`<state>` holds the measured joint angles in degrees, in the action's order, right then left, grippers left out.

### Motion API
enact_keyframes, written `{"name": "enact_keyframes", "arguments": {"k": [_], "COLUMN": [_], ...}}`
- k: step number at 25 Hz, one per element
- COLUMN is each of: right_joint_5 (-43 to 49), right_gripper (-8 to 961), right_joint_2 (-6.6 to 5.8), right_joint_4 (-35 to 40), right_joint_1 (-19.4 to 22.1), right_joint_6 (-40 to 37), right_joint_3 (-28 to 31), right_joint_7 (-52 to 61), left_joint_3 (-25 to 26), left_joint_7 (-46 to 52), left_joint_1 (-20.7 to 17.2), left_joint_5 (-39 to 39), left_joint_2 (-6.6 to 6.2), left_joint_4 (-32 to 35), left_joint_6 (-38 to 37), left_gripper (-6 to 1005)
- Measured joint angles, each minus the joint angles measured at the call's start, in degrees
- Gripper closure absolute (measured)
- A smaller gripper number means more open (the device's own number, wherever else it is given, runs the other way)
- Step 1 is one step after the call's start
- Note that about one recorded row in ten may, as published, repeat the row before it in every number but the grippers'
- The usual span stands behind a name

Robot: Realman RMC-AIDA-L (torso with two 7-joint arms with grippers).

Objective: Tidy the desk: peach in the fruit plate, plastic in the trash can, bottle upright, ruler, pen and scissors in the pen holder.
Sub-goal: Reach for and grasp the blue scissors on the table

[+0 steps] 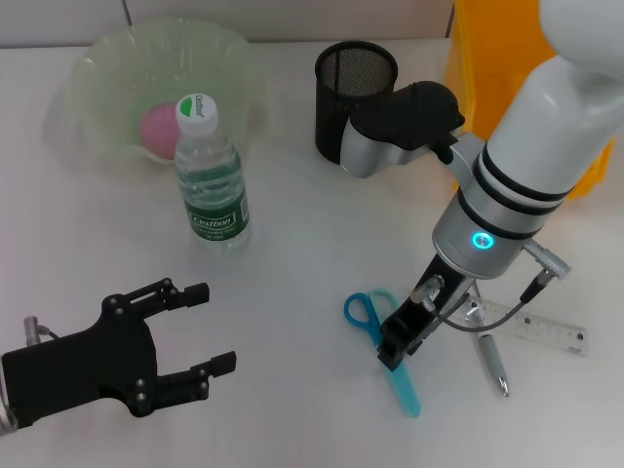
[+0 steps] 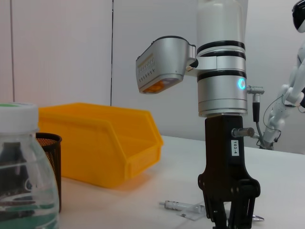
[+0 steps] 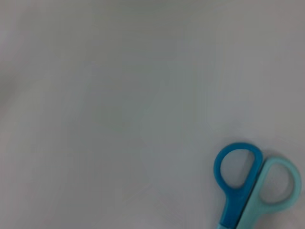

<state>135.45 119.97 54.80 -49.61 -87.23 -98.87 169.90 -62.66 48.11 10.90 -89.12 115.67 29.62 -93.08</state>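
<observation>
We have right gripper down at scissors, jaw state unclear; off-center pinch risks them skidding. Left gripper idling, jaws apart.

A white table takes up almost all of the head view, its surface plain and matt, with soft shadows lying on it. Along its far edge it meets a pale wall, where a thin dark seam runs upright. From the left wrist view the same wall shows as flat grey panels split by narrow vertical seams, and the tabletop stretches back to it. At the far right edge stands a white jointed machine with grey cables hanging from it, beyond the table's edge. The right wrist view shows mostly bare tabletop.
</observation>
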Motion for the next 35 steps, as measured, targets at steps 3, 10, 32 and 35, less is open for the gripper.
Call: {"name": "enact_keyframes", "arguments": {"k": [3, 10, 32, 35], "right_joint_5": [0.0, -0.46, -0.96, -1.07], "right_gripper": [672, 663, 630, 631], "right_joint_2": [0.0, 0.0, 0.0, 0.0], "right_joint_4": [-0.22, -0.35, -2.58, -2.6], "right_joint_1": [-0.06, -0.15, -1.87, -1.93], "right_joint_6": [-0.09, -0.08, 1.15, 1.18], "right_joint_3": [0.0, -0.01, -1.54, -1.57], "right_joint_7": [0.0, -0.04, -0.13, -0.13], "left_joint_3": [0.0, 0.0, 0.0, 0.0], "left_joint_7": [-0.01, -0.04, -0.82, -0.83], "left_joint_1": [0.0, 0.0, 0.0, 0.0], "left_joint_5": [0.0, 0.0, 0.0, 0.0], "left_joint_2": [0.0, 0.0, 0.0, 0.0], "left_joint_4": [0.0, 0.0, -0.63, -0.62], "left_joint_6": [0.0, 0.01, 0.0, 0.0], "left_gripper": [249, 250, 255, 256]}}
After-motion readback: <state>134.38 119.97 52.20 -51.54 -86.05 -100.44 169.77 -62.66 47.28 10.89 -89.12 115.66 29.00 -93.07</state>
